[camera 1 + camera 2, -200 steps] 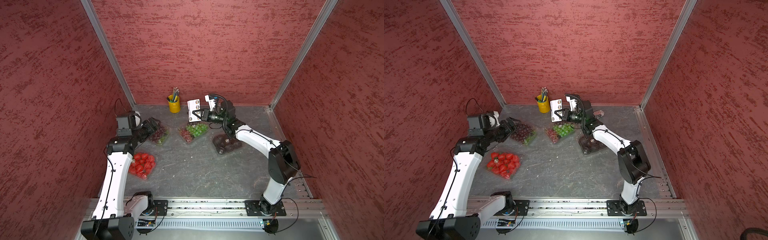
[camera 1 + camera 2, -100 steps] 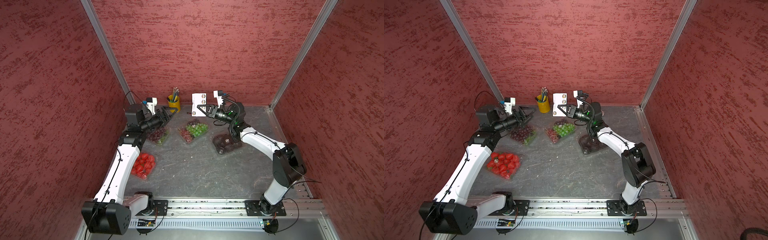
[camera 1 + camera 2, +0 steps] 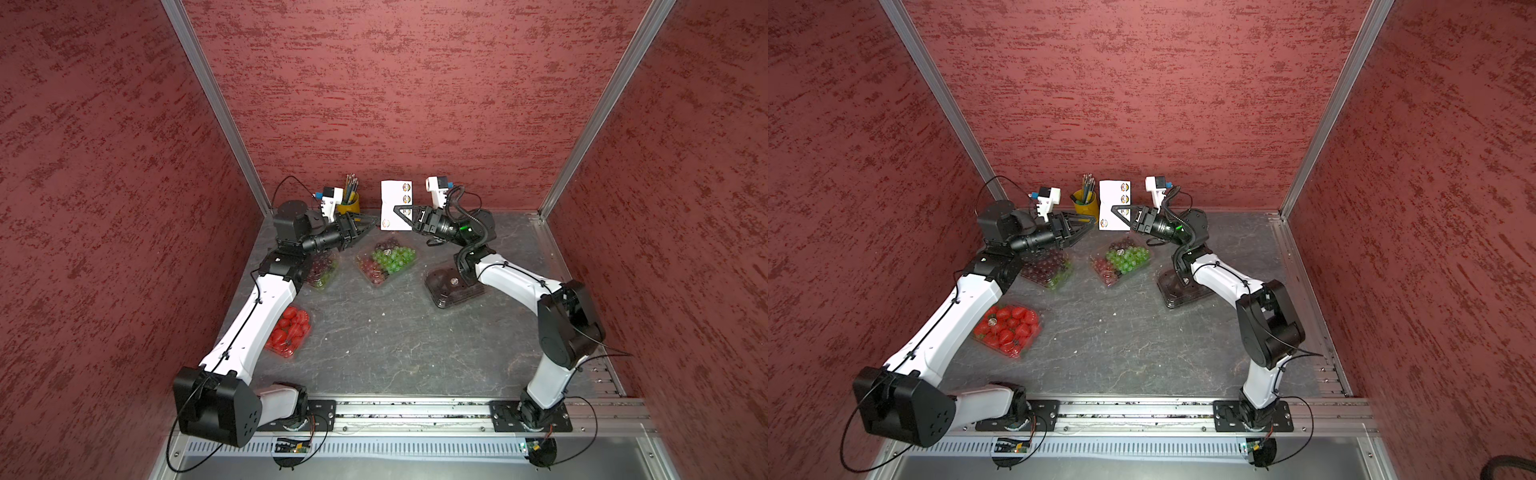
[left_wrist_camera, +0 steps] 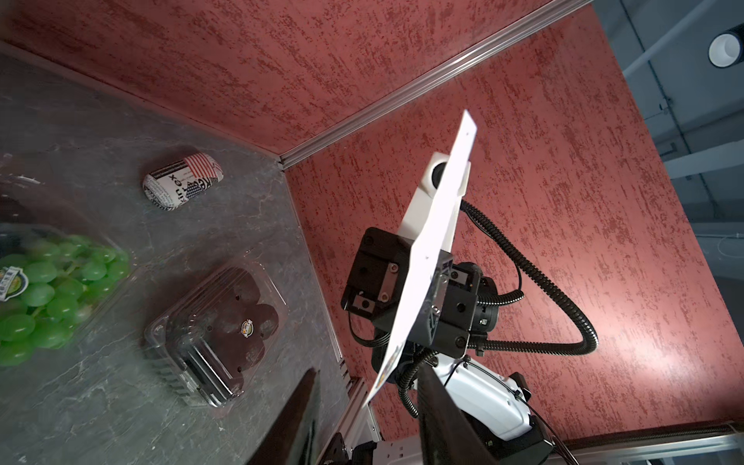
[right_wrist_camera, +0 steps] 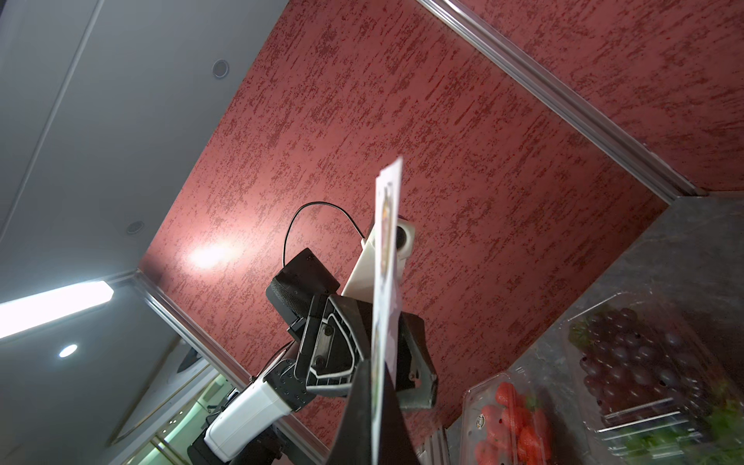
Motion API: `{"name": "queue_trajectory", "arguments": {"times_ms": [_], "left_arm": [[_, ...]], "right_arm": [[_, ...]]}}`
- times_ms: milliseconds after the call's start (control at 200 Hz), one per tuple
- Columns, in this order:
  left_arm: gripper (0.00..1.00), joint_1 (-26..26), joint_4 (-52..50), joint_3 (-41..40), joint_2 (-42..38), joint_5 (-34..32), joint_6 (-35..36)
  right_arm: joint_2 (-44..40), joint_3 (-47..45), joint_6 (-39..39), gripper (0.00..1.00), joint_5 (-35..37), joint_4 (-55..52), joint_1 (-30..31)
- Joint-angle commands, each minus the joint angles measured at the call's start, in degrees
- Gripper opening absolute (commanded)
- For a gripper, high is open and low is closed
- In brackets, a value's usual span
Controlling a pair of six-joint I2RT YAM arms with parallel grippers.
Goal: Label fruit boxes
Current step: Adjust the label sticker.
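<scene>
White sticker sheet (image 3: 392, 195) is hanging upright now, long edge vertical, printed face toward the front; right gripper (image 3: 398, 210) is clamping it. Left gripper (image 3: 371, 227) is coming up off the boxes and closing, fingers (image 4: 300, 418) still apart, just short of the sheet's lower left corner. Reading that as a peel starting. All four boxes are lying flat on the table (image 3: 374, 340), lids up. Green-grape box (image 3: 388, 262), strawberry box (image 3: 1007, 328) and black-tray box (image 3: 451, 286) are showing round labels (image 3: 454, 281); dark-red grape box (image 3: 1046, 266) isn't, so it's looking like the target. It's sitting near the left gripper, long axis hard to call; green-grape box is running near-left to far-right.
</scene>
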Motion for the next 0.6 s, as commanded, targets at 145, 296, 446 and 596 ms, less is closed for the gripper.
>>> {"name": "queue_trajectory", "arguments": {"times_ms": [145,296,446,596], "left_arm": [[0.36,-1.9,3.9,2.0,1.9,1.8,-0.8],[0.32,-2.4,4.2,2.6,2.5,1.8,-0.7],[0.26,-2.5,4.7,3.1,3.1,1.7,-1.1],[0.19,-2.5,6.5,3.2,3.7,2.1,-2.1]], "right_arm": [[0.4,1.0,2.5,0.0,-0.7,4.6,0.0],[0.4,0.7,2.5,0.0,-0.8,4.5,0.0],[0.3,0.7,2.0,0.0,-0.7,3.7,0.1],[0.3,0.8,1.5,0.0,-0.6,3.1,0.1]]}}
